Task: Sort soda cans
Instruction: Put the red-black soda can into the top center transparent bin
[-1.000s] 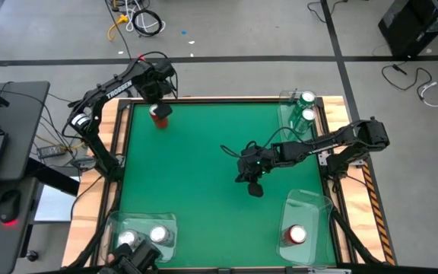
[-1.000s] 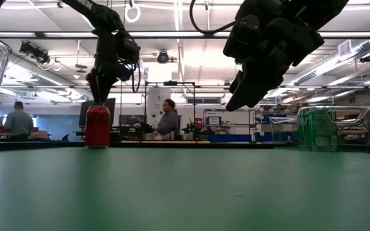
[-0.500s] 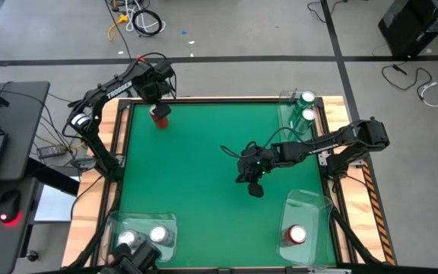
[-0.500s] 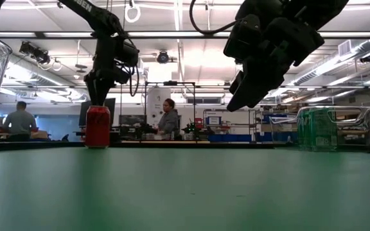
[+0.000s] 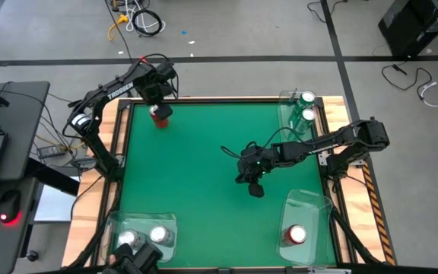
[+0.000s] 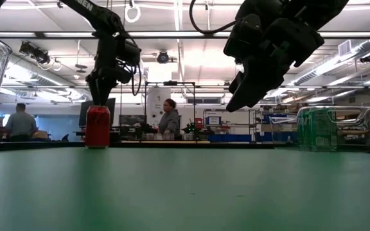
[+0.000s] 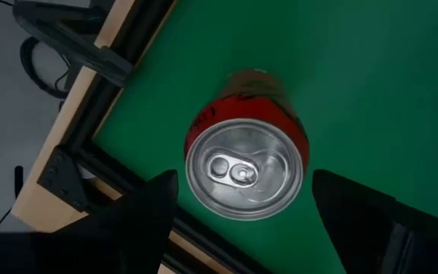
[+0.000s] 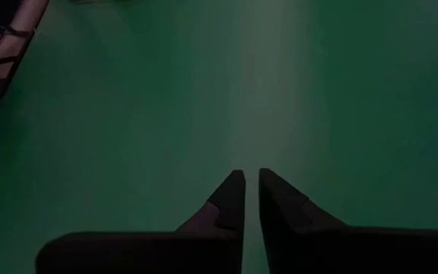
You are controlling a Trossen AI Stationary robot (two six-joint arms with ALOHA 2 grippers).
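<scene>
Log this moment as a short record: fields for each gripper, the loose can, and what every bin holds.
left gripper: jaws open, above the red can
red can: upright on the green table, far-left corner
right gripper: jaws nearly shut, empty, over mid-table
far-right bin: two green cans
near-right bin: one red can
near-left bin: two silver cans

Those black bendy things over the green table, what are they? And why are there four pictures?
They are two robot arms, each ending in a two-finger gripper. One picture looks down from above, one looks level across the table, and one comes from a camera on each wrist. The left gripper hangs open above a red can standing at the table's far edge. The right gripper waits shut over the middle, holding nothing. The other cans sit in clear bins: two green, two silver, one red.
</scene>
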